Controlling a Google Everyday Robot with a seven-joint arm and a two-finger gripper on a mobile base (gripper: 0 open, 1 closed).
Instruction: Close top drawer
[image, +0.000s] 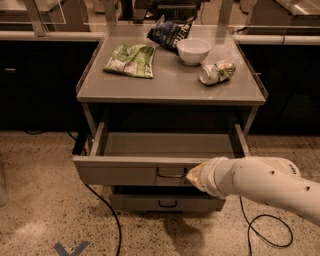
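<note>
Pincer (192, 175) rests against the open top drawer (120, 172) front, beside its handle (171, 174).

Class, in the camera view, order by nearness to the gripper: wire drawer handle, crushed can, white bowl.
Gripper at the top drawer front.
1. Dark wire handle, beside it.
2. Crushed silver can, tabletop right.
3. White bowl, farther back.

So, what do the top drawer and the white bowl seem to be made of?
The top drawer looks like laminated wood board: flat grey panels, thick edges, matte finish. The white bowl seems glazed ceramic, possibly plastic: smooth, with a soft sheen. The gripper is at the drawer front, right of its handle.
</note>
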